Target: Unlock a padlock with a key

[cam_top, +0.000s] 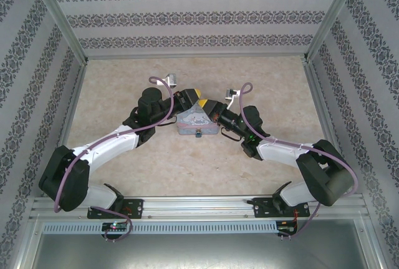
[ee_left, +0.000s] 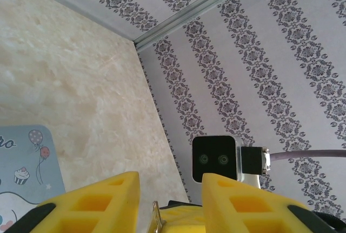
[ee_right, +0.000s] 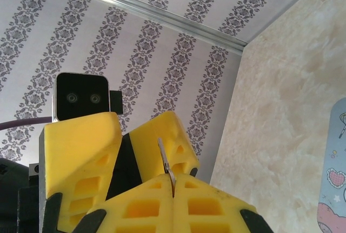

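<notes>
room: light-blue rectangular cartoon tin mid beige marbled bench, bare bench all around to patterned walls | thin silvery metal key above tin, clenched in right pincer, long axis roughly level, tip in view | left pincer beside it: cannot tell grip; silvery sliver between fingers, cut off | padlock indistinct
</notes>
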{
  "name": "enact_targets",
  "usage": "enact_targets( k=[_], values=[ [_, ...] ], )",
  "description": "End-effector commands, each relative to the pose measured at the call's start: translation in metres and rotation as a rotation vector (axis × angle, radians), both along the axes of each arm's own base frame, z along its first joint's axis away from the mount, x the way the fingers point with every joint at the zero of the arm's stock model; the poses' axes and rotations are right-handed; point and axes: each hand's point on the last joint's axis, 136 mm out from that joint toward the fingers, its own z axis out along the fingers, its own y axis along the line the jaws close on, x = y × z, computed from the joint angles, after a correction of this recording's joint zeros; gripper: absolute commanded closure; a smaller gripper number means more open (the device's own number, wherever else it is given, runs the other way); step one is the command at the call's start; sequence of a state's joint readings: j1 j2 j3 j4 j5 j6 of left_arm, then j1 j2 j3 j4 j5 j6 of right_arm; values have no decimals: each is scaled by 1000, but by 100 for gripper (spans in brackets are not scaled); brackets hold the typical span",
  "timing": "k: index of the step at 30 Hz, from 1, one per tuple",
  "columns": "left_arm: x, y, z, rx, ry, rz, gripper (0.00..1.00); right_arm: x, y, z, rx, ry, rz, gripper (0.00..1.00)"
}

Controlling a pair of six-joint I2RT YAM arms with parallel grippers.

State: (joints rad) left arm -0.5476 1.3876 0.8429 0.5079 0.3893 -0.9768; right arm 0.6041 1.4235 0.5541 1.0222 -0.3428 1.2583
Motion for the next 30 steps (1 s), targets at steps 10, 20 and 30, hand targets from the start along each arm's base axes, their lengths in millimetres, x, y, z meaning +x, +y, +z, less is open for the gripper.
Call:
enact_targets(
  k=[10,20,30],
  values=[
    [4,-2,8,-8,-21,-5,71,-7,1,7,13,-39,21,100],
    [3,5,0,-2,-6,23,66,-9,-2,4,8,-34,18,100],
    [-16,47,-11,46,4,129,30,-39,-8,7,-132,-207,107,100]
  ],
)
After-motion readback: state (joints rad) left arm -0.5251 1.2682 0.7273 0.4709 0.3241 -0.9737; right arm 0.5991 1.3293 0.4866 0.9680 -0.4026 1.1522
